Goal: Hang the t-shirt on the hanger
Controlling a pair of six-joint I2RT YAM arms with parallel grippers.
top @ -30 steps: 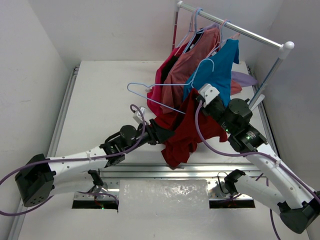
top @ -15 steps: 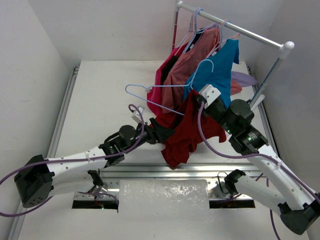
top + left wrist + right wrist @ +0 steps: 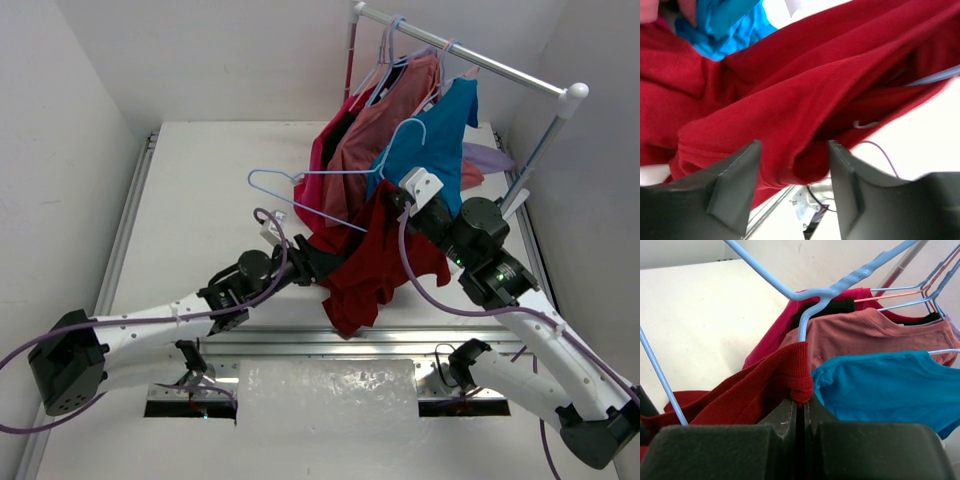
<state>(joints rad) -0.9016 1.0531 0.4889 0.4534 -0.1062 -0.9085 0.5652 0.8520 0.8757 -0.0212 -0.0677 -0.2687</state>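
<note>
Arms reach inward: right gripper pinches t-shirt and hanger; left gripper gapes around cloth.

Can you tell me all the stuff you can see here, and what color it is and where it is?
t-shirt: one, dark red, bunched up in the air between the two arms.
hanger: one, pale blue, partly tucked into the t-shirt, its left end sticking out over the table.
clothes rack: one, white, at the far right of the table.
hanging shirts: several, pink, salmon and bright blue, on the clothes rack.
table: one, white, under everything.
left gripper: one, black, fingers open around a fold of the t-shirt.
right gripper: one, black, shut on the t-shirt's edge.
</note>
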